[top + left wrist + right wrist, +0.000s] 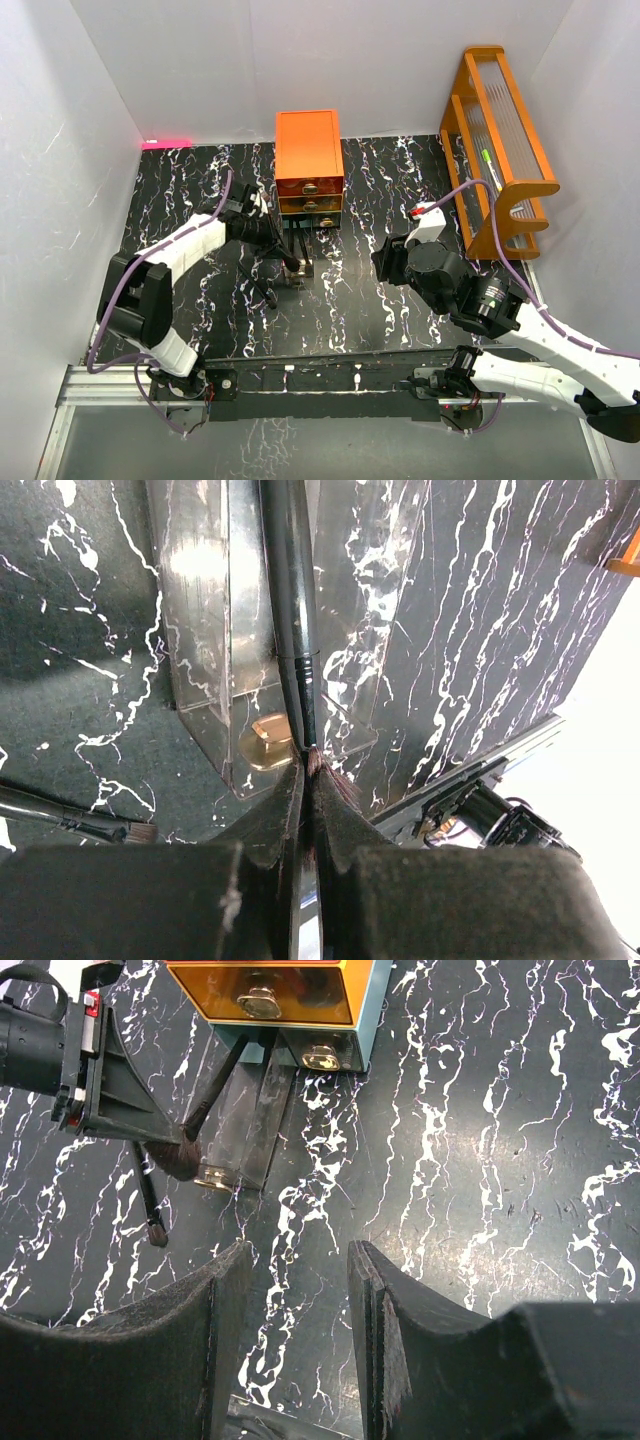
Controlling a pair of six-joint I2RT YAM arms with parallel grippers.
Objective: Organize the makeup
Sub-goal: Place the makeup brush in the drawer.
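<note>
As matters stand, the left hand [305, 780] is clamped shut on a long black brush [290, 590], pinching it right at the brown head. The handle runs out ahead of the fingertips, over the pulled-out bottom drawer [200, 630] of the orange drawer chest [308, 150]. Whether the handle already touches the drawer floor cannot be told.

Judged step: lay the brush in that drawer. To do it well, keep the handle in line with the drawer's length, lower it until it rests, and only then release. A grip this near the head leaves the long handle free to swing, so a slow descent is advised.

Edges: the drawer's front wall and gold knob [265, 742] sit just under the fingertips, and the chest front stands ahead of the handle tip. Either could catch the brush.

A second brush [70, 815] lies on the desk [480, 1160] beside the hand, on the side away from the other arm, outside the drawer.

The right hand [300, 1255] hangs partly open and empty, well off to the other side. Room to withdraw lies behind the left hand.
</note>
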